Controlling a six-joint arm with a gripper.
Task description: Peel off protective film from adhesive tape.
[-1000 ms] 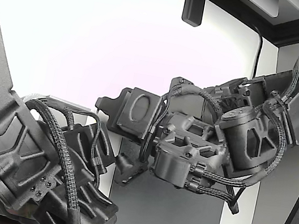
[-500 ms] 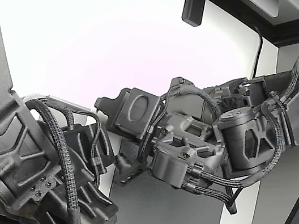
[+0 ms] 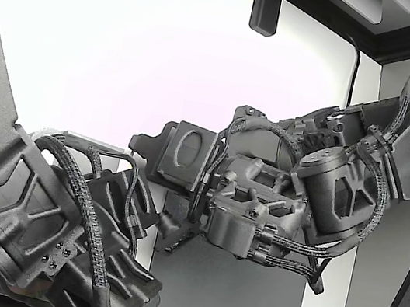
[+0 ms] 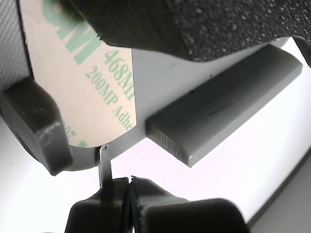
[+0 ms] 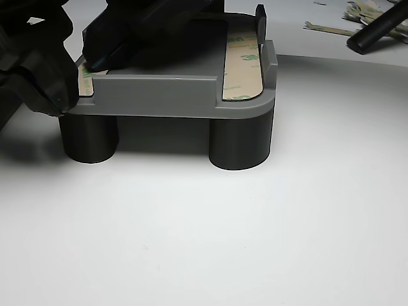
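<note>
Nearest in the other view: bare white worktop [image 5: 204, 242], nothing on it up close.

Next back, a grey moulded plastic fixture plate on two dark round legs [image 5: 185, 95]. It carries two strips of tan adhesive tape with green 3M print on the liner: one strip at the right of that view [image 5: 243, 64], lying flat, its liner looking untouched; one at the left [image 5: 86, 75], mostly hidden under the black arm.

The black gripper [image 4: 130, 194] sits at the edge of the printed liner [image 4: 82, 82] in the wrist view. Its tips look pressed together, with a thin grey sliver [image 4: 104, 165] standing up in front of the left one. Whether that sliver is a lifted corner of film or part of the fixture, I cannot tell.

Judgement: peel barely begun, if at all. The liner on the worked strip reads as mostly flat against the plate; the right strip has yet to be done.

Far right on the worktop, a small scatter of loose tan film scraps [image 5: 357, 16] beside a black rod [image 5: 379, 29]. No bin or tray visible.
</note>
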